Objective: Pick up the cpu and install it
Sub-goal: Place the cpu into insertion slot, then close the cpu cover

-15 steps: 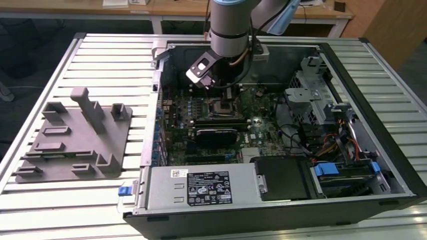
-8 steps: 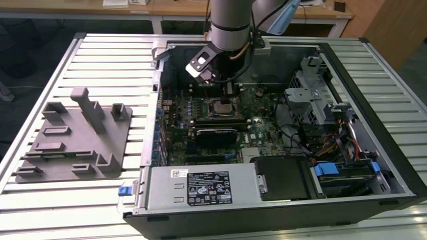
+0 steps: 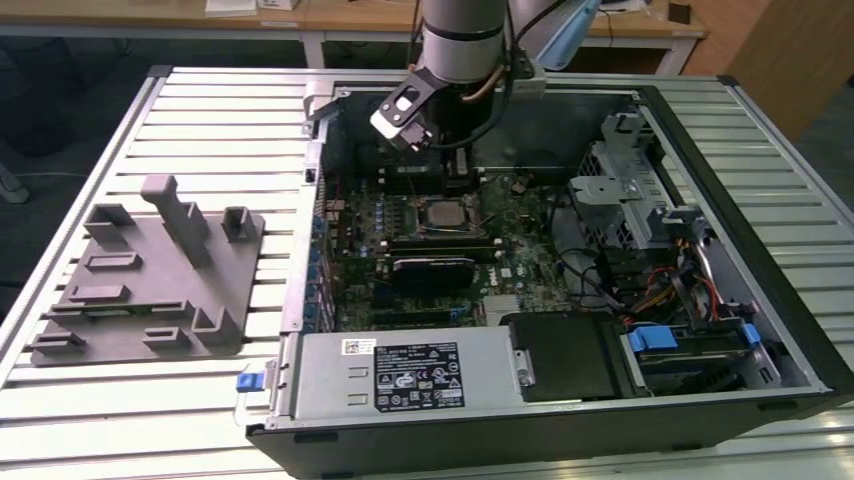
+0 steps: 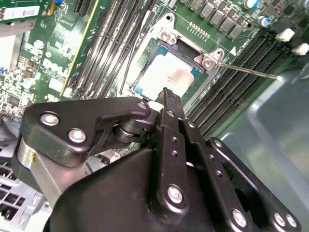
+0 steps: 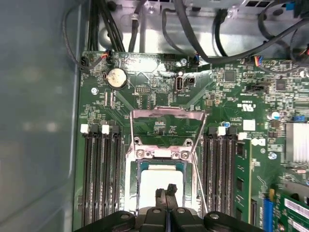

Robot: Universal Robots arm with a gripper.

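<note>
The fingers (image 5: 159, 194) stand pressed together with barely a slit between their tips and nothing held. The gripper (image 4: 166, 93) hangs just above the near edge of the cpu (image 4: 166, 72).

In both wrist views the cpu (image 5: 157, 179) lies flat in its socket on the green motherboard (image 5: 231, 92). The metal load plate (image 5: 166, 123) is swung up and open beyond it, and the thin retention lever (image 4: 251, 71) stands off to one side. Black memory slots (image 5: 101, 179) flank the socket, and a coin battery (image 5: 116, 77) sits further off.

In the exterior view the arm (image 3: 461, 40) reaches down into the open computer case (image 3: 747, 150), which lies on a slatted metal table (image 3: 214, 110). The cpu (image 3: 438, 213) is mid-board. The power supply carries a black-and-white label (image 3: 416, 375) whose print is too small to make out, as is that on a white sticker (image 4: 19, 12) on the board. A grey fixture (image 3: 147, 280) stands well apart, toward the exterior view's left.
</note>
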